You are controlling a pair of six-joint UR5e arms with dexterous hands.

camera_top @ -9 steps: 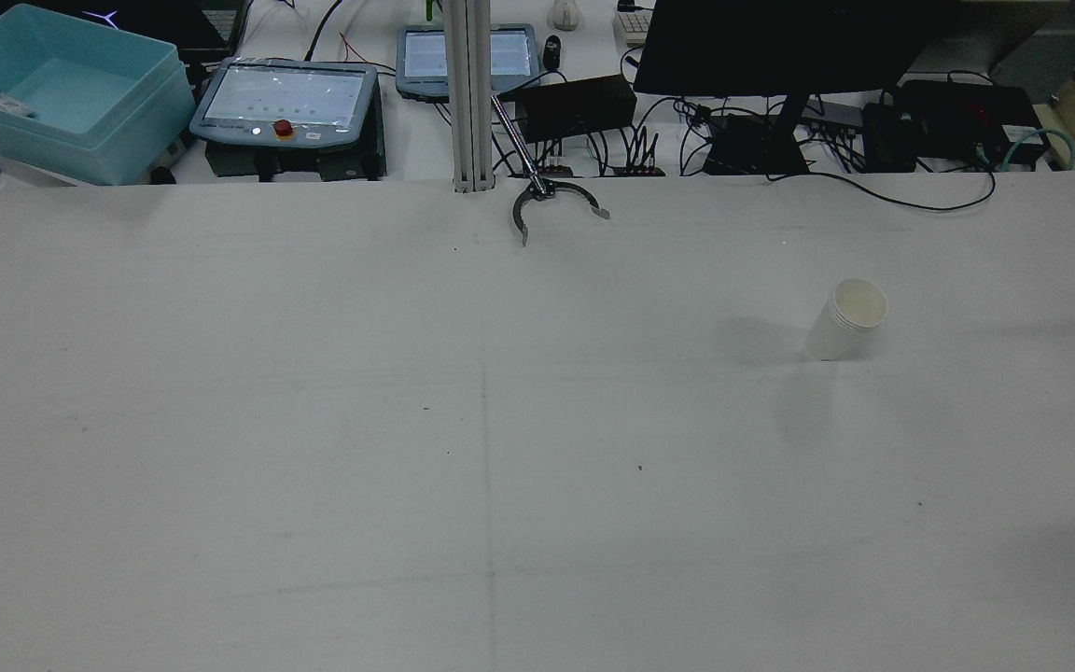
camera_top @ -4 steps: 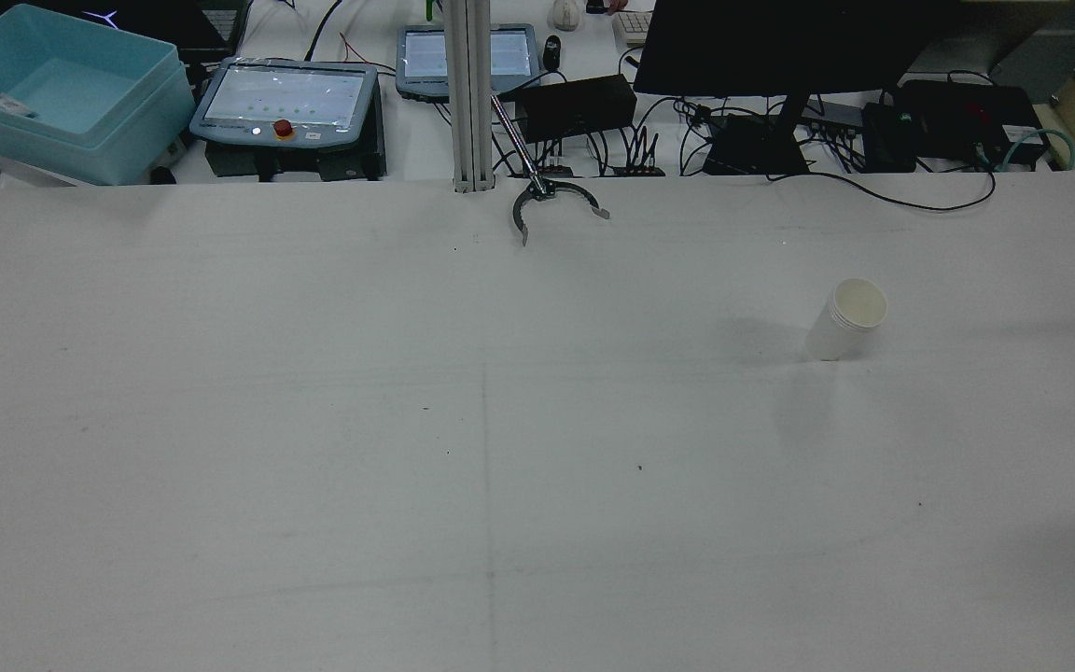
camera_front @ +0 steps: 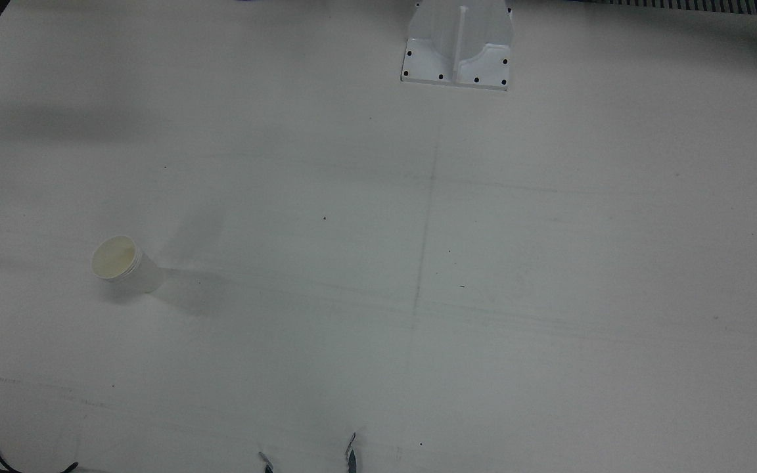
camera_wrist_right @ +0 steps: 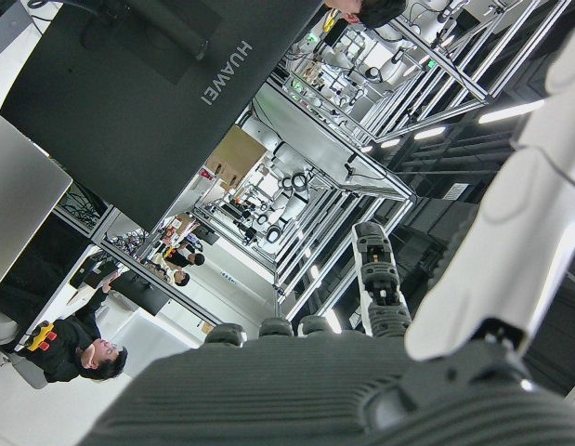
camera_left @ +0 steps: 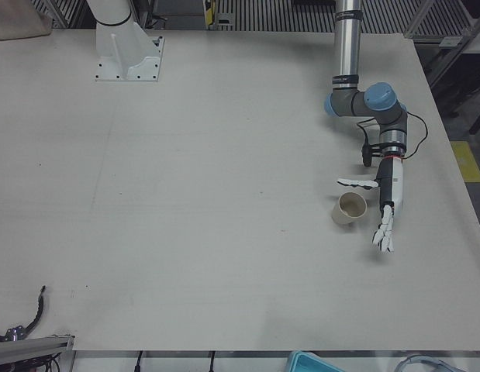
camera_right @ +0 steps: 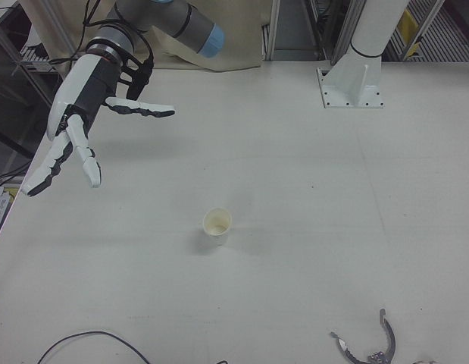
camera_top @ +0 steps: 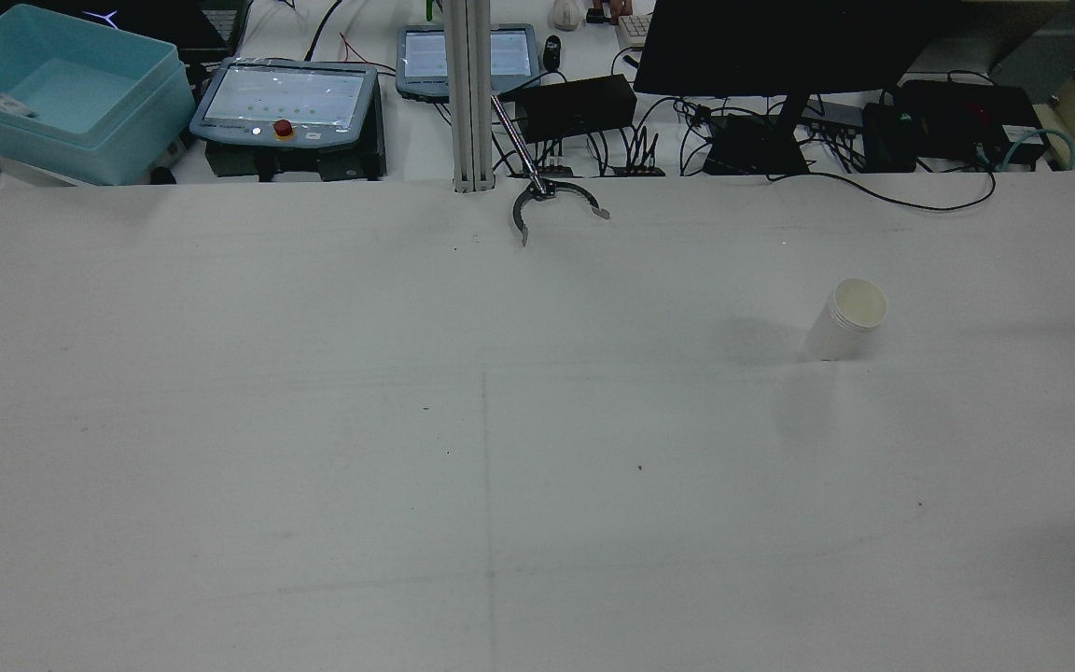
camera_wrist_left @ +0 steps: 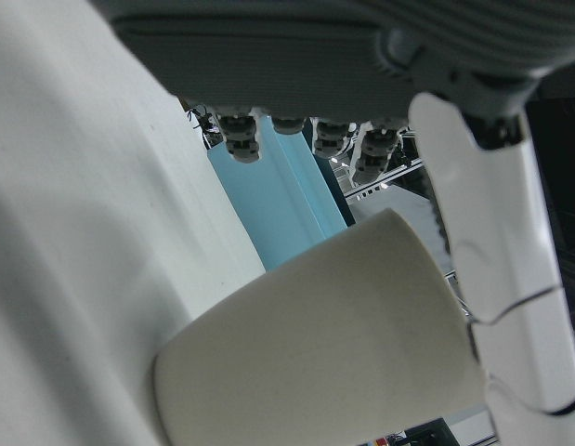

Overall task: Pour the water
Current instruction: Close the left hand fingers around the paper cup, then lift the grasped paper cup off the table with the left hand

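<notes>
The white counter (camera_top: pixel 314 420) carried 2 cups. The right hand (camera_right: pixel 79 114) hung above the counter's right edge, fingers splayed and empty, well apart from the far paper cup (camera_top: pixel 845 320), which stood upright on the counter's right half. The left hand (camera_left: pixel 388 203) sat low by the counter's left edge, spread wide and gripping nothing. The near paper cup (camera_left: pixel 350 209) stood upright just beside its palm, between thumb and fingers (camera_left: pixel 385 232); contact could not be told. The left hand was plainly nearer its cup, so closing sideways on the wall looked like the next move.
</notes>
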